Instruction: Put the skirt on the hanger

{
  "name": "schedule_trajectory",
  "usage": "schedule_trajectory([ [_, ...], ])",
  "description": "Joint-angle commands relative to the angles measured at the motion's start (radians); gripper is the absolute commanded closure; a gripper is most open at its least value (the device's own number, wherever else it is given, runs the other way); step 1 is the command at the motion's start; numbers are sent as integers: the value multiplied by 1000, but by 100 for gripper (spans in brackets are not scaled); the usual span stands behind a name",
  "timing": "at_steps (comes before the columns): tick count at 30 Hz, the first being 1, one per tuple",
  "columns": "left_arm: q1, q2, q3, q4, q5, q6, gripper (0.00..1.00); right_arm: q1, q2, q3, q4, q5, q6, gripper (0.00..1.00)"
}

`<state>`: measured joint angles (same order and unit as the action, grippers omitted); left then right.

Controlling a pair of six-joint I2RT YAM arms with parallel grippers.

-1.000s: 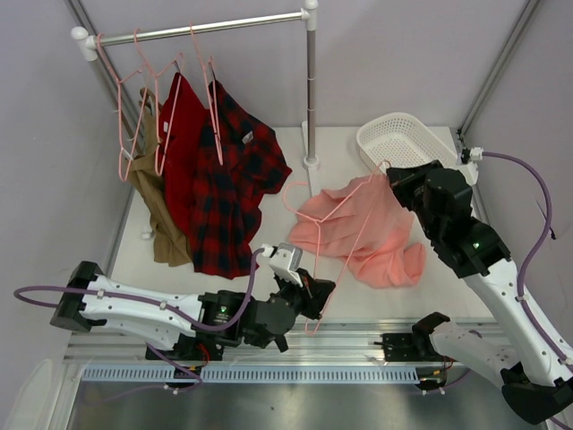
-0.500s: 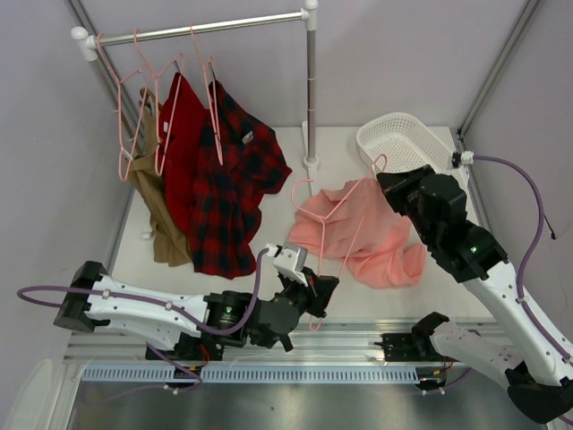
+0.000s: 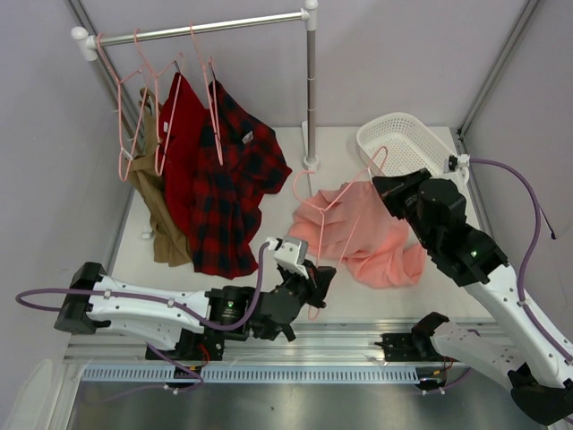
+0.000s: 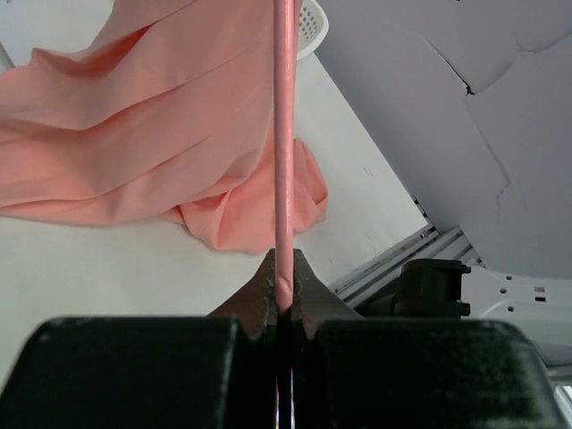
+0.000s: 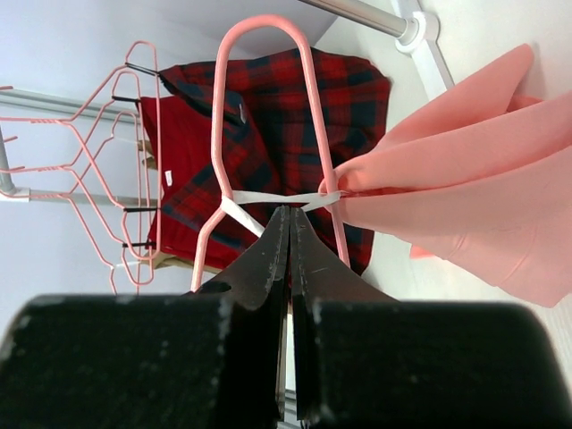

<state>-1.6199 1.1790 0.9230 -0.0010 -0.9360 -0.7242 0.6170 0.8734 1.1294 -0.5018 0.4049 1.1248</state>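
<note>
The salmon-pink skirt lies bunched on the table right of centre, partly lifted at its top edge. The pale-pink wire hanger slants across it, hook toward the rail post. My left gripper is shut on the hanger's near wire, with the skirt beyond it. My right gripper is shut on a thin white strap of the skirt. That strap stretches across the hanger's rounded end.
A white rail at the back left carries a plaid shirt, a red garment, a tan garment and spare pink hangers. Its post stands mid-table. A white basket sits back right.
The left gripper has moved away from the near edge with the hanger wire. The right gripper has shifted slightly left, and the hanger's far end has risen over the basket.
</note>
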Motion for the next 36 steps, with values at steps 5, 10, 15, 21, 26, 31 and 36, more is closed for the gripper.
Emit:
schedule_trajectory([
  [5,20,-50,-18,108,-122,23,100,6,13,0,-10,14,-127,66],
  [10,20,-78,-39,122,-197,91,100,-74,16,-16,-110,-24,-327,47],
  [15,25,-122,-30,33,-248,82,100,-197,2,-83,-152,-126,-486,45],
  [21,29,-191,-38,-144,-245,7,100,-325,39,-256,-113,-247,-455,43],
  [26,48,-262,-56,-244,-212,-33,100,-344,68,-362,66,-350,-470,31],
  [31,130,-294,-49,-330,-98,-83,100,-341,136,-462,224,-399,-511,24],
  [36,196,-288,-29,-359,-31,-80,100,-303,188,-565,380,-462,-556,23],
])
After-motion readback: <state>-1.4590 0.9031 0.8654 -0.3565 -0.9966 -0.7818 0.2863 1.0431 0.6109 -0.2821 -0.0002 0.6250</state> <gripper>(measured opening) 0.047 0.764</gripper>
